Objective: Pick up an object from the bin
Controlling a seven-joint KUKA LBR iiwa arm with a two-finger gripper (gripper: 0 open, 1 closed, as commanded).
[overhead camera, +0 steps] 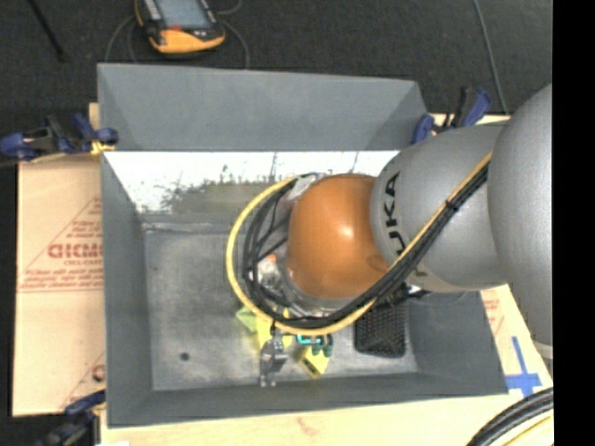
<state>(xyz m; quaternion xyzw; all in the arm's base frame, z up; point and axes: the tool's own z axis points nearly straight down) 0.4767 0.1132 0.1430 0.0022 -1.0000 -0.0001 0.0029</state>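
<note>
My gripper [271, 365] is down low in the grey metal bin [186, 286], well to the view's left of the black rectangular mesh-textured pad [381, 329]. That pad lies flat on the bin floor, and I place everything else by it. Whether my gripper is open or closed I cannot tell from this angle. My rounded orange wrist cover [330, 235] and my loop of yellow and black cables [244, 249] sit up and to the left of the pad and hide most of the gripper. Between the pad and my gripper lies a small teal plastic piece [316, 343], just left of the pad's lower corner. Below it is a small yellow wedge-like piece [312, 365], close beside my gripper's tip. Farther left of the pad than my gripper, and a little higher in the view, is a pale yellow-green crumpled piece [247, 321], partly tucked beneath my cables. These three small things form a loose cluster round my gripper; which of them it touches I cannot tell. The pad lies apart from that cluster.
</note>
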